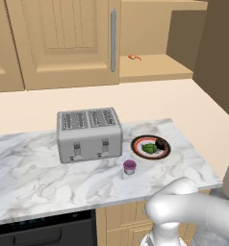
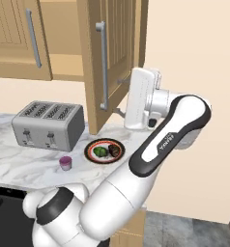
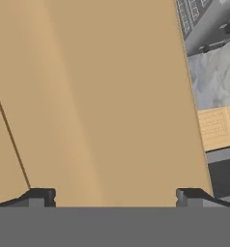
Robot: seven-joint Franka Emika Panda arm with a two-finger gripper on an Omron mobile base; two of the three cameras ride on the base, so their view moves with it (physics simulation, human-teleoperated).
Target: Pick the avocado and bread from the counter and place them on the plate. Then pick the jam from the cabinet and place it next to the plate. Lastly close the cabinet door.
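Note:
On the plate (image 1: 135,142) (image 2: 88,150) lie the green avocado (image 1: 148,148) (image 2: 100,152) and the dark bread (image 1: 160,144) (image 2: 114,151). The purple jam (image 1: 130,166) (image 2: 65,163) stands on the marble counter (image 1: 39,168) (image 2: 20,159), just in front and left of the plate. The cabinet door (image 2: 114,43) (image 3: 102,96) (image 1: 220,53) hangs open over the plate. My gripper (image 2: 119,96) (image 3: 114,198) is open, its fingers spread wide against the door's flat outer face, right of the silver handle (image 2: 103,67).
A silver toaster (image 1: 89,133) (image 2: 48,124) (image 3: 204,19) stands left of the plate. A tiny orange item (image 1: 134,57) lies on the open cabinet shelf (image 1: 155,65). The neighbouring cabinet door (image 1: 63,38) is shut. The counter ends just right of the plate.

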